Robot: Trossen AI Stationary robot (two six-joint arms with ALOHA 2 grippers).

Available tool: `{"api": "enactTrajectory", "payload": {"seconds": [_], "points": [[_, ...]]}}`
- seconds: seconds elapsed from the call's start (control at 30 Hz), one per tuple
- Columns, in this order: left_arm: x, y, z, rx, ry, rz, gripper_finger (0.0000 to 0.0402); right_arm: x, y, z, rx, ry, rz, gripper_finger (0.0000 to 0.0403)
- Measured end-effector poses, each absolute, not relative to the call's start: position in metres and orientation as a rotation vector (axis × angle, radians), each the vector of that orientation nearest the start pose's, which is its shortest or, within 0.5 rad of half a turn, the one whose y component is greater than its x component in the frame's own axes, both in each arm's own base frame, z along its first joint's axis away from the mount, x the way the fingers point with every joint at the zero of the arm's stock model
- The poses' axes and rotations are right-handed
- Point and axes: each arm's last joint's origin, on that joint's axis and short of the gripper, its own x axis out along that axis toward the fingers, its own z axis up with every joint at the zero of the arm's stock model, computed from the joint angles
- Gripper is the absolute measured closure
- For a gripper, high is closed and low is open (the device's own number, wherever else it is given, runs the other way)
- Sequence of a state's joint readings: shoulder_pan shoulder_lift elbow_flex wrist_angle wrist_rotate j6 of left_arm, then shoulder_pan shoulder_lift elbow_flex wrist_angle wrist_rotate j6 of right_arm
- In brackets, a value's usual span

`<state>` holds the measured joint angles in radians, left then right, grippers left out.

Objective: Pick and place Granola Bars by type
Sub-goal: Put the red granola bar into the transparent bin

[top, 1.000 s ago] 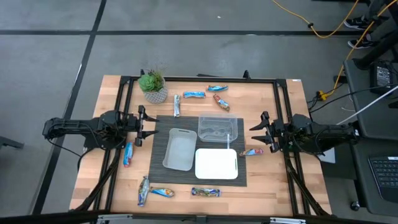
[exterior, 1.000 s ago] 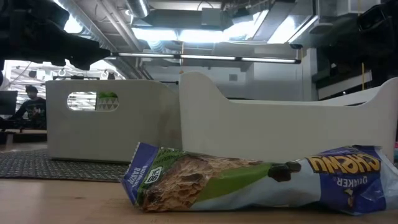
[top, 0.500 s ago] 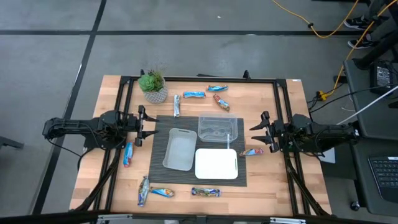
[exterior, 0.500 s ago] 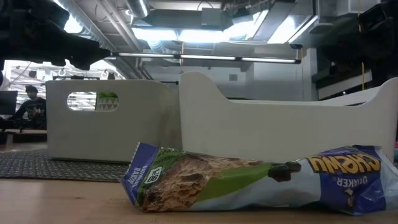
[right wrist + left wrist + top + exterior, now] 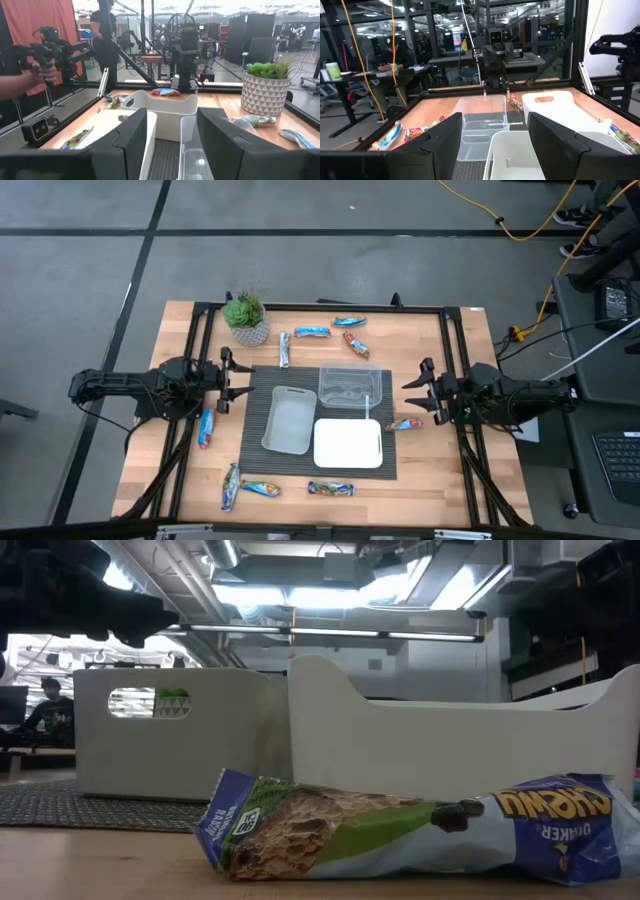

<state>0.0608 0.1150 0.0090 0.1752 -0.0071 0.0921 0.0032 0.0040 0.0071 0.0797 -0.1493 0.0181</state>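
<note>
We see the table (image 5: pixel 440 480) from above, a light wood top with a dark mat (image 5: pixel 255 450) at its centre. On the mat sit three trays: a grey tray (image 5: pixel 289 420) on the left, a clear tray (image 5: pixel 349 386) toward the far edge, and a white tray (image 5: pixel 348 443) on the near right. A potted plant (image 5: pixel 246 319) stands near the far left corner. The left arm (image 5: pixel 120 388) lies at the left edge of the table, its left gripper (image 5: pixel 236 383) empty at the mat's left border, facing the trays; the fingers stand apart, holding nothing. The right arm (image 5: pixel 520 400) mirrors it on the right side, with the right gripper (image 5: pixel 418 395) just off the mat's right border, fingers likewise parted and empty. The bars all lie on the table outside the trays. Three bars sit along the far edge: one blue bar (image 5: pixel 312 332), another blue bar (image 5: pixel 349 322), and a red bar (image 5: pixel 356 345) just below them. A silver bar (image 5: pixel 285 349) lies beside the plant. One bar (image 5: pixel 207 427) lies just beside the left gripper, and one bar (image 5: pixel 403 424) lies just beside the right gripper at the mat's edge. Three more rest along the near edge: a bar (image 5: pixel 231 486), a bar (image 5: pixel 259 489) touching it, and a bar (image 5: pixel 331 489) below the white tray. In the low view a bar (image 5: pixel 410 825) fills the foreground in front of the white tray (image 5: pixel 450 740).
</note>
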Motion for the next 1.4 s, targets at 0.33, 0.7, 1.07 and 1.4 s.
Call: {"api": "enactTrajectory", "payload": {"seconds": [0.33, 0.7, 1.07, 1.4], "points": [[0.104, 0.008, 0.174, 0.092, -0.064, 0.125, 0.018, 0.096, 0.005, 0.182, 0.008, -0.178, 0.153, 0.0226], [0.102, 0.014, 0.174, 0.084, -0.047, 0.352, 0.018, 0.096, -0.002, 0.184, 0.005, -0.189, -0.06, 0.0224], [0.102, 0.017, 0.163, 0.099, 0.07, 0.444, 0.018, 0.096, 0.006, 0.214, 0.18, 0.094, 0.006, 0.009], [0.102, 0.016, 0.162, 0.099, 0.073, 0.398, 0.018, 0.114, 0.019, 0.286, 0.325, 0.691, -0.142, 0.0099]]}}
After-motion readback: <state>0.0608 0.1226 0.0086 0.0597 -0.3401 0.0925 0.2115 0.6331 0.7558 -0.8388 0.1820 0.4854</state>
